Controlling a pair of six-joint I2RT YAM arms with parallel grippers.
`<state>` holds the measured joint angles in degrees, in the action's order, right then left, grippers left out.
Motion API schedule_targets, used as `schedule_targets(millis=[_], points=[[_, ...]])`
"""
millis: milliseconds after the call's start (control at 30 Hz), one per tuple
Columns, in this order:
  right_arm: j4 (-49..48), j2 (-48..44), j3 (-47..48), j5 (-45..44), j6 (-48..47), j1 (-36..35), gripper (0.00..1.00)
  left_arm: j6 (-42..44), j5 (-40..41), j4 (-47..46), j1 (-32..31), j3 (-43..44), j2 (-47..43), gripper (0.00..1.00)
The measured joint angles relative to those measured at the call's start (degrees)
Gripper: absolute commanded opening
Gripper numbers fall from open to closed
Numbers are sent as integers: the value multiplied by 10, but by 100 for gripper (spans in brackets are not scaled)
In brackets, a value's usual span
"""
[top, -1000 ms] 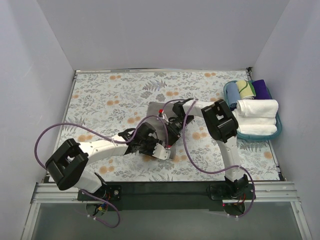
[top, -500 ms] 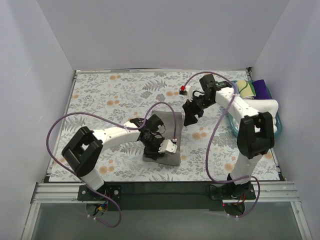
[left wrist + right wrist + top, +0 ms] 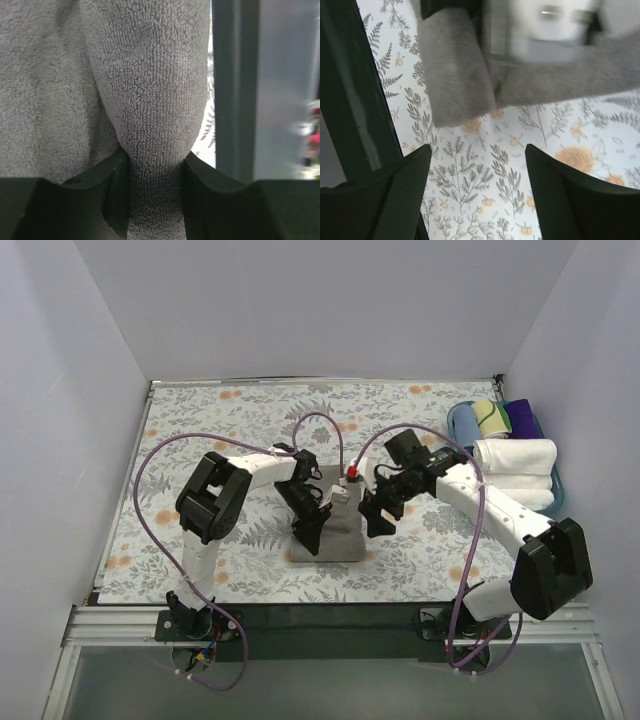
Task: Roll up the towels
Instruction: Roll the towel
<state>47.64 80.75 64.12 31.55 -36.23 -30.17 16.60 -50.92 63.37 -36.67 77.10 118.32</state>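
The grey-brown towel [image 3: 338,544] lies bunched near the front middle of the floral table covering [image 3: 220,430]. My left gripper [image 3: 313,524] sits on the towel's left part. In the left wrist view the gripper [image 3: 155,167] is shut on a thick fold of the towel [image 3: 150,90]. My right gripper [image 3: 372,515] hovers just beside the towel's right edge. In the right wrist view it [image 3: 477,167] is open and empty over the covering, with the towel's end [image 3: 455,75] ahead of it.
A blue basket [image 3: 556,502] at the right edge holds rolled white towels [image 3: 515,456], a purple one [image 3: 520,415] and a yellow-green one [image 3: 488,416]. Purple cables loop above both arms. The metal rail [image 3: 320,620] runs along the near edge.
The towel is still bunched in much the same place. My left arm has swung round with the towel held. My right gripper lifted off to the back right and now hovers beside the towel.
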Motion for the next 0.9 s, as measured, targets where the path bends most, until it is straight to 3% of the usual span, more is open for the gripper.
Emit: schedule_targets(millis=[200, 400, 467, 567, 600, 633, 667, 900], points=[[-56, 3, -47, -47, 0, -125, 73, 1, -59, 73, 27, 47, 69, 23], [-153, 19, -88, -96, -2, -194, 70, 2, -73, 104, 30, 58, 93, 26], [-184, 28, -114, -113, -8, -209, 63, 2, -79, 112, 32, 60, 99, 29], [-231, 44, -143, -139, -23, -225, 42, -1, -82, 122, 35, 63, 107, 32], [-240, 46, -145, -143, -25, -227, 22, -2, -82, 123, 35, 63, 108, 36], [-244, 47, -145, -144, -29, -228, 9, -5, -80, 123, 36, 63, 107, 45], [-248, 47, -145, -145, -29, -229, 2, -8, -74, 120, 38, 62, 106, 47], [-252, 42, -149, -125, -26, -228, 1, -35, -40, 73, 66, 35, 43, 64]])
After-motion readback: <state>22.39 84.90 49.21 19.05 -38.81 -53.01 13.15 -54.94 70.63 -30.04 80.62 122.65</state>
